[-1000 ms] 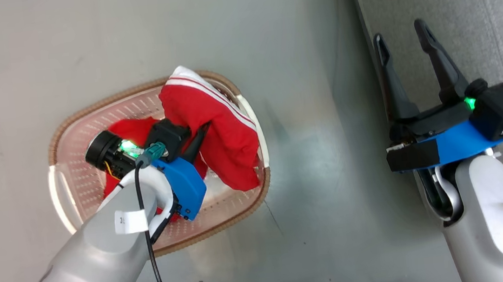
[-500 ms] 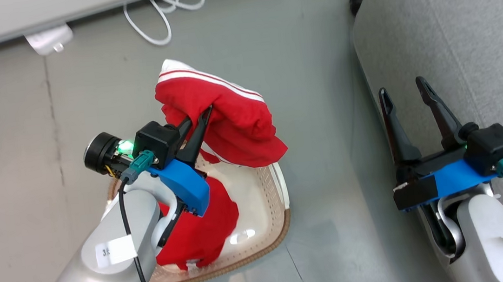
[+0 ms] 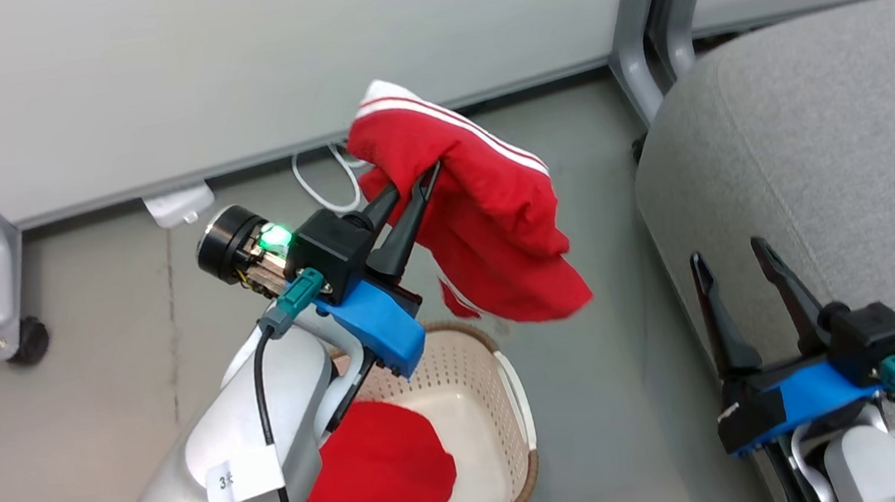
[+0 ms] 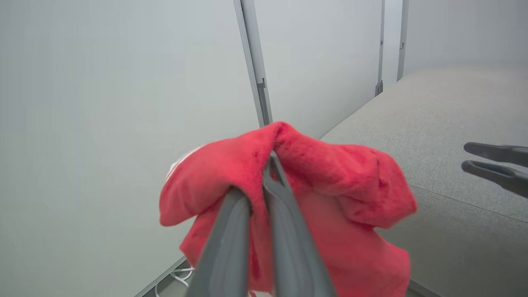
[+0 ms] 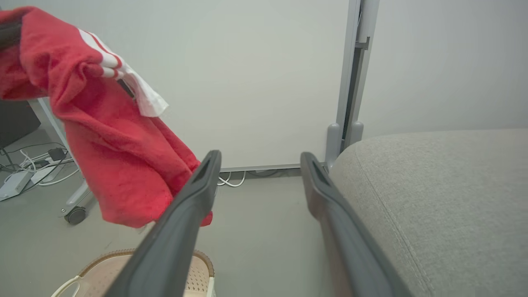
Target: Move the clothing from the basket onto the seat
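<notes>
While the left gripper (image 3: 415,179) clenched the striped garment (image 3: 495,229) clear of the basket (image 3: 467,357), the right gripper (image 3: 726,251) gaped beside the seat (image 3: 834,127).

Dark-fingered left claw (image 3: 415,178), blue wrist mount (image 3: 376,325), silver-grey forearm (image 3: 182,495), possibly numbered label (image 3: 242,477)

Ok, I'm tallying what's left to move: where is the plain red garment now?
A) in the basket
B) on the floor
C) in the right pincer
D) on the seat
A: the plain garment lies in the basket, while the left pincer holds the striped one aloft.
</notes>
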Available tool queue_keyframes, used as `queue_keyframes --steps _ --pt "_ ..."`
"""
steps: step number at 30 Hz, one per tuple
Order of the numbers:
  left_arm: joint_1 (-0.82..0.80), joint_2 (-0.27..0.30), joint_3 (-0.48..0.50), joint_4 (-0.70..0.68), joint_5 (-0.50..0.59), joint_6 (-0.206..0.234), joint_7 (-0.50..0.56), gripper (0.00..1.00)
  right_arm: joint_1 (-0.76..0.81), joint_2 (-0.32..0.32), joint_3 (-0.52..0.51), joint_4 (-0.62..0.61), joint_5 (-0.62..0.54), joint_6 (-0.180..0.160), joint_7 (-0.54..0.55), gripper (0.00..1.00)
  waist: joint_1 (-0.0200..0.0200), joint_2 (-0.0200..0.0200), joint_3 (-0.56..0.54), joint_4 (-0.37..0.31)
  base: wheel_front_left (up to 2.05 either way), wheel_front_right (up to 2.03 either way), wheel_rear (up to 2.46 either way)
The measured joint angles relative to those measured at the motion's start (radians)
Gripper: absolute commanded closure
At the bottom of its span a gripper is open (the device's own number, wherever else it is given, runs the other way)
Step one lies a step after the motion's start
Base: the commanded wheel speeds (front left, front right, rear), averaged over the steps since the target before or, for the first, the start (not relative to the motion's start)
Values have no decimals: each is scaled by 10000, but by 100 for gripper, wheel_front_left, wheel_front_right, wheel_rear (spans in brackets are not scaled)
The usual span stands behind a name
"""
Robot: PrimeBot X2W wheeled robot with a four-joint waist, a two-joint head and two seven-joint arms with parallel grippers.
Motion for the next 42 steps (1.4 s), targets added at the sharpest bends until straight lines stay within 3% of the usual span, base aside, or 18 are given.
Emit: queue_keyframes --steps 11,21,42 --pt "189 -100 -343 -81 -104 -58 -2 100 833 -2 -130 128 -2 0 0 0 0 0 -1200 159 0 0 0" --pt "208 -115 -529 -79 -221 -58 -2 100 933 -4 255 67 -251 0 0 0 1 0 -1313 298 0 0 0" --pt "-81 -416 -683 -23 -245 -58 0 100 -494 -525 3507 462 -226 2 0 0 3 0 -870 507 0 0 0"
